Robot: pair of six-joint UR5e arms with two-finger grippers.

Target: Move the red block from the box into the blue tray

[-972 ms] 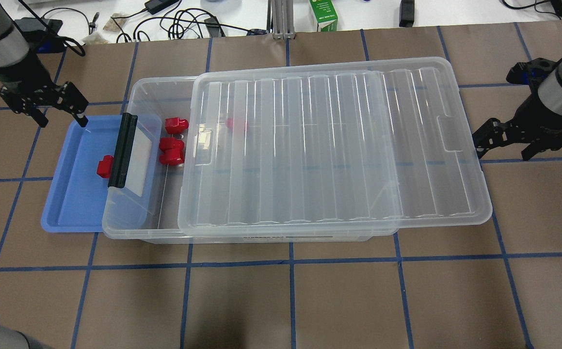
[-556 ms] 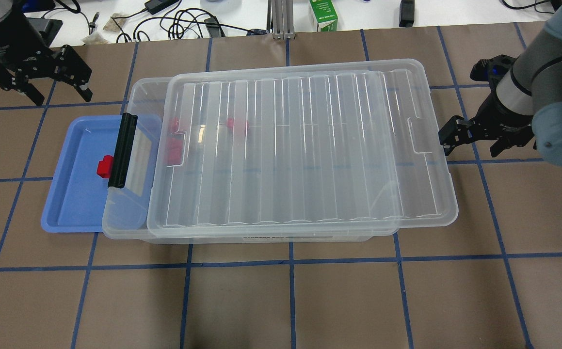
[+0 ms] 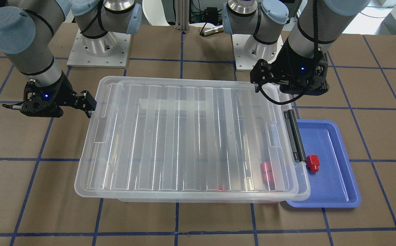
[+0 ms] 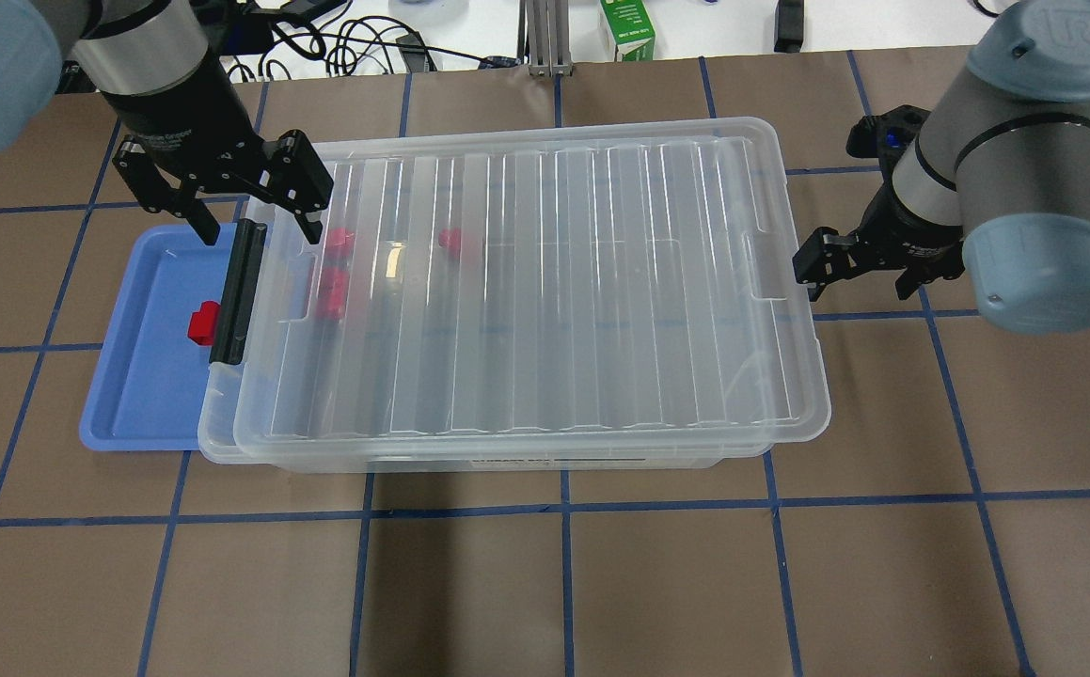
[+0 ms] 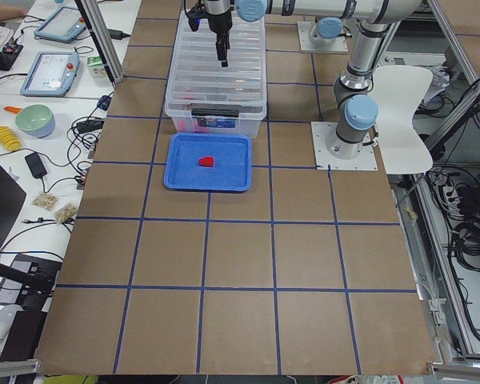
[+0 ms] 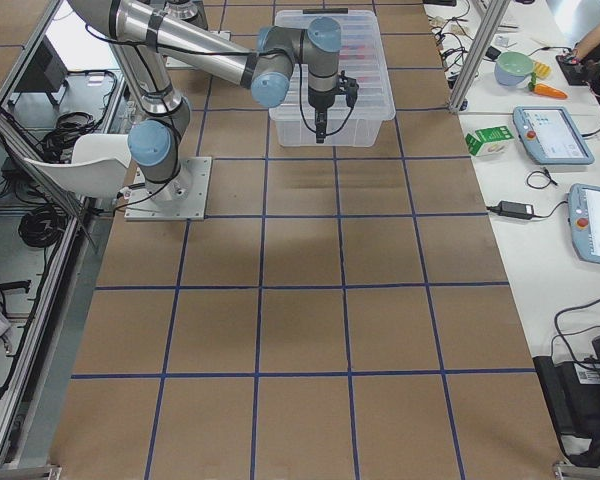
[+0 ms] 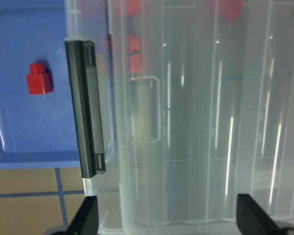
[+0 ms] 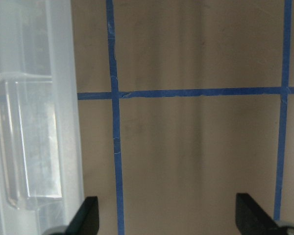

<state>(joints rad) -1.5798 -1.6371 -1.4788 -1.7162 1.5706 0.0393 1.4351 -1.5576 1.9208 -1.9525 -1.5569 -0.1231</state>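
Overhead, your left gripper (image 4: 253, 212) spreads wide and empty above the ribbed, translucent box (image 4: 554, 282), at its latch end. Left wrist view — the stubbed red block (image 7: 39, 81) lies off to the gripper's side in the glossy blue tray (image 7: 19, 132). Right wrist view: your right gripper (image 8: 166, 216) gapes empty beside the box.

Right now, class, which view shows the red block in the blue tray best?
The left wrist view: the red block lies whole and large on the blue tray. Overhead, the latch bar covers its edge; front-facing shows it smaller; exterior left, tiny.
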